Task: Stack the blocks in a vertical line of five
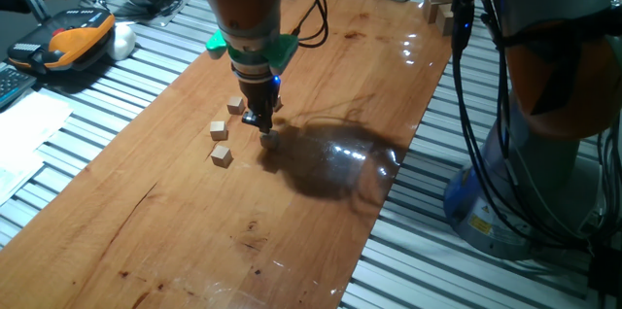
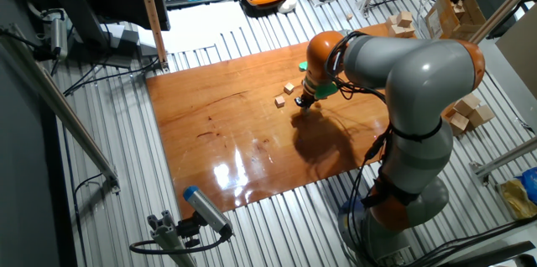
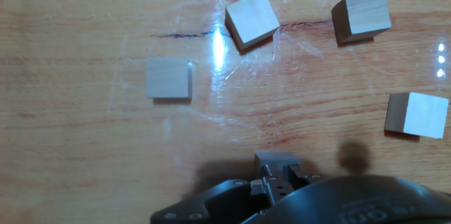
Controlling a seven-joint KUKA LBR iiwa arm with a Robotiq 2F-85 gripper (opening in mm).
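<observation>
Pincer (image 1: 264, 134) low among blocks (image 1: 222, 154)

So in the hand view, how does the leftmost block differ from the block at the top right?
The leftmost block sits square to the camera, showing only its pale top face. The top-right block is turned slightly and shows a darker side face. Both are small plain tan wooden cubes lying apart on the table.
</observation>
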